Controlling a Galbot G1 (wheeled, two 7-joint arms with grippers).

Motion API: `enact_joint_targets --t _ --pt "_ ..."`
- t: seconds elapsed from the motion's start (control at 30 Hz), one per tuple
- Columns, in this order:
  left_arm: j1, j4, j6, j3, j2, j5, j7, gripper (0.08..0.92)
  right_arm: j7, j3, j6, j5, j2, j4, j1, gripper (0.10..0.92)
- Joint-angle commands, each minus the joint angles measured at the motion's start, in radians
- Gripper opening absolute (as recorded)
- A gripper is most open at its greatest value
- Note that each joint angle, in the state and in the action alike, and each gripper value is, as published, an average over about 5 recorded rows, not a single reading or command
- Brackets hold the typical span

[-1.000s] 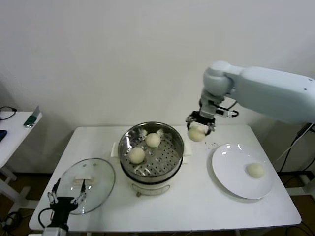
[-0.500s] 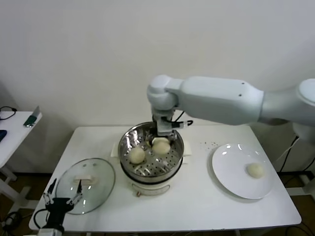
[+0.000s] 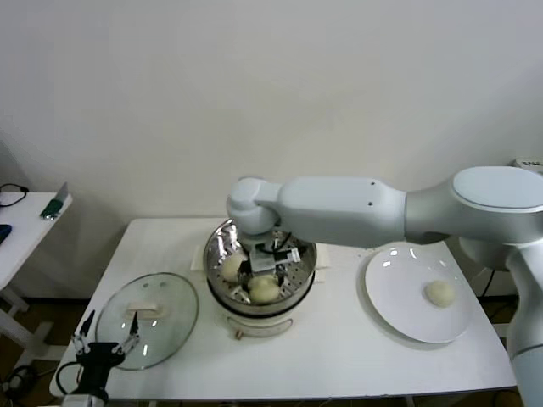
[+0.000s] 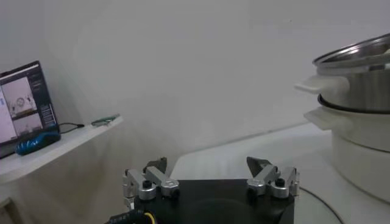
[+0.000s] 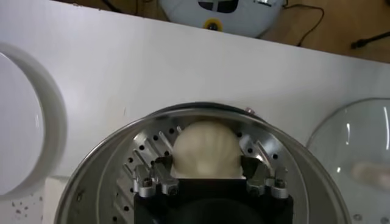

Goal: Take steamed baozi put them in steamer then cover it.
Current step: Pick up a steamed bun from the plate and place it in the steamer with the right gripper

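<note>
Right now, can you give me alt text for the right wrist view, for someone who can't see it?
The right hand holds a pale bun between its fingers, low inside the steamer over its perforated floor. Around the steamer lie the white table, the edge of a white plate and part of a glass lid.

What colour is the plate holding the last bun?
Plain white plate, no pattern; the head view shows it best.

We see a lab-like test room: a bare white wall [image 3: 254,85], a white table [image 3: 339,356], a side desk with a monitor [image 4: 21,103].
</note>
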Motion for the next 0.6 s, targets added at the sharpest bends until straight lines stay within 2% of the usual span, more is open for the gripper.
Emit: enact_joint_targets --t 0.03,0.23,0.47,0.6 --pt "-0.001 0.005 -0.001 0.001 0.001 -0.003 0.001 0.823 -0.001 0.003 0.005 -0.031 0.023 -0.005 -0.038 0.738" --pt "-0.003 0.009 -0.001 0.002 0.000 -0.002 0.001 0.823 -0.001 0.012 0.007 -0.054 0.010 -0.004 -0.039 0.739" --pt "-0.007 0.009 0.000 0.004 -0.001 0.000 0.000 0.823 -0.006 0.048 0.008 -0.064 -0.009 0.002 -0.032 0.815" --pt "-0.009 0.008 0.000 0.005 -0.002 0.002 0.000 0.823 -0.010 0.078 0.007 -0.051 -0.049 0.005 0.012 0.822"
